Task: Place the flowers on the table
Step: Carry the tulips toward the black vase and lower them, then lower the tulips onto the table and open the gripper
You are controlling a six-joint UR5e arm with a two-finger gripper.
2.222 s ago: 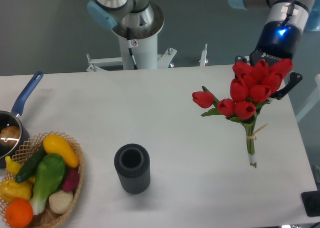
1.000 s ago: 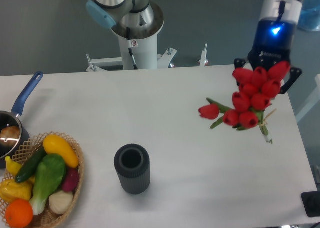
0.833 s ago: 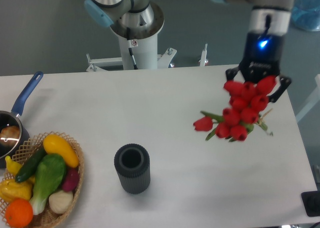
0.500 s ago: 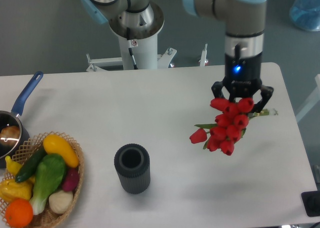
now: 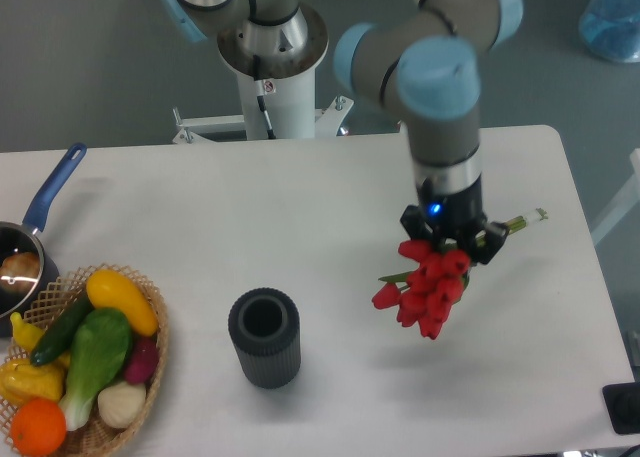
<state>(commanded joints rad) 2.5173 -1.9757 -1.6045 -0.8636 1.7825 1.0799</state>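
The flowers [image 5: 425,282], a bunch of red tulips with green stems, hang in my gripper [image 5: 447,242] over the right half of the white table [image 5: 300,207]. The blooms point down and toward the camera; the stem ends [image 5: 525,220] stick out to the right behind the gripper. The gripper is shut on the stems just behind the blooms. A soft shadow on the tabletop below the blooms shows the bunch is held above the surface.
A dark ribbed cylinder vase [image 5: 264,337] stands left of the flowers. A wicker basket of vegetables [image 5: 80,362] sits at the front left, with a blue-handled pan [image 5: 30,237] behind it. The arm's base [image 5: 270,67] is at the back edge.
The gripper has carried the flowers from the table's far right edge leftward and toward the front, tilting the bunch so the blooms now point downward and the stems point right.
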